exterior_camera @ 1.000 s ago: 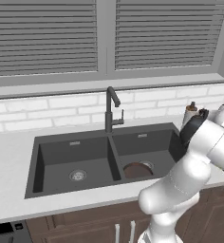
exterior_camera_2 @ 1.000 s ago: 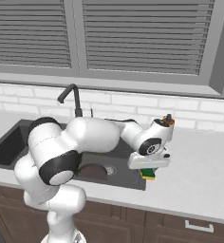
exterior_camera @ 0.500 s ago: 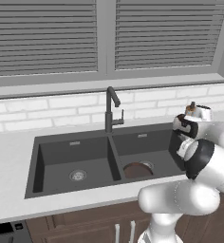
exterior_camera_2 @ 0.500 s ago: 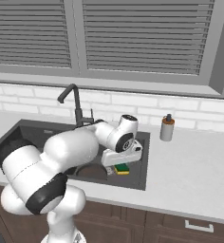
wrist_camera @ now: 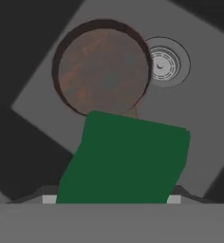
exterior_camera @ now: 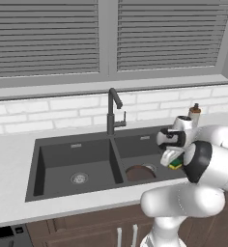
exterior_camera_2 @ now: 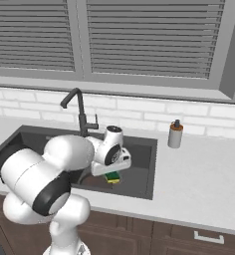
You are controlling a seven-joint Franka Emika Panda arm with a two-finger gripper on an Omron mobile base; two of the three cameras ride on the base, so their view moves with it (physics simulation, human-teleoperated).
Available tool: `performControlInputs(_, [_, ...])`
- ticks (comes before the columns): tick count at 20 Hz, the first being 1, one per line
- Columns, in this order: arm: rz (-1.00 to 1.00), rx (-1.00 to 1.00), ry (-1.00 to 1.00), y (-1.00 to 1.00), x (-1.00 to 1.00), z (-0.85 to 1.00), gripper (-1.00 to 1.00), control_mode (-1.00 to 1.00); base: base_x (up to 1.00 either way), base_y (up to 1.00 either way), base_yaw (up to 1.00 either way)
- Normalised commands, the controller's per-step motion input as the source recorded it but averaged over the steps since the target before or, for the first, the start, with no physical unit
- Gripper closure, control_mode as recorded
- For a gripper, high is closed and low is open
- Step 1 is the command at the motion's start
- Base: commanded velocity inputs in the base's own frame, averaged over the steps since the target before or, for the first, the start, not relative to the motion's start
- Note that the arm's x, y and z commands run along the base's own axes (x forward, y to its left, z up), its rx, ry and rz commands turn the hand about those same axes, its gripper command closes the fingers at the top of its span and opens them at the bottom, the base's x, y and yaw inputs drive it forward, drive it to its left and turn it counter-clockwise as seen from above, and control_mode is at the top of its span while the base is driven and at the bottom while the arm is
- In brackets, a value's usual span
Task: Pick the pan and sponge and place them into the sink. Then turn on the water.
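Sponge (wrist_camera: 126, 159) is grasped between the fingers (exterior_camera_2: 112, 175) and hangs above the right basin of the sink (exterior_camera: 77, 153), its green face turned to the hand camera. The pan (wrist_camera: 102, 71) already lies on the floor of that same basin, just beside the round drain (wrist_camera: 163, 64). From the hand view the sponge is over the near edge of the pan, so if it is released now, I think it will land partly on the pan rim and partly on the basin floor. That is still inside the sink, so the risk there is small.

The bigger risk, in my judgement, comes after. The faucet (exterior_camera: 113, 111) with its small side lever stands close behind the arm on the divider side, and the bulky elbow is low over the front rim of the tabletop (exterior_camera_2: 199, 179). A wide swing toward the lever could strike the faucet neck or the bottle (exterior_camera_2: 175, 133) that stands by the wall. Releasing the sponge from too high could also make it bounce.
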Motion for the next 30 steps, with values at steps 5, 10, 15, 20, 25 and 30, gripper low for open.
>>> performControlInputs(5, [0.00, 0.00, -0.09, 0.18, 0.38, -0.63, 1.00, -1.00, 0.00, 0.00, 0.00])
performControlInputs(10, [0.00, 0.00, -0.01, 0.15, 0.53, -0.35, 1.00, -1.00, 0.00, 0.00, 0.00])
performControlInputs(15, [0.00, 0.00, 0.00, 0.25, 0.51, -0.25, 1.00, -1.00, 0.00, 0.00, 0.00])
performControlInputs(20, [0.00, 0.00, 0.00, 0.09, 0.39, -0.29, 1.00, -1.00, 0.00, 0.00, 0.00])
performControlInputs(25, [0.00, 0.00, 0.00, 0.00, 0.30, -0.22, 1.00, -1.00, 0.00, 0.00, 0.00])
performControlInputs(30, [0.00, 0.00, 0.00, 0.00, 0.24, -0.12, 1.00, -1.00, 0.00, 0.00, 0.00])
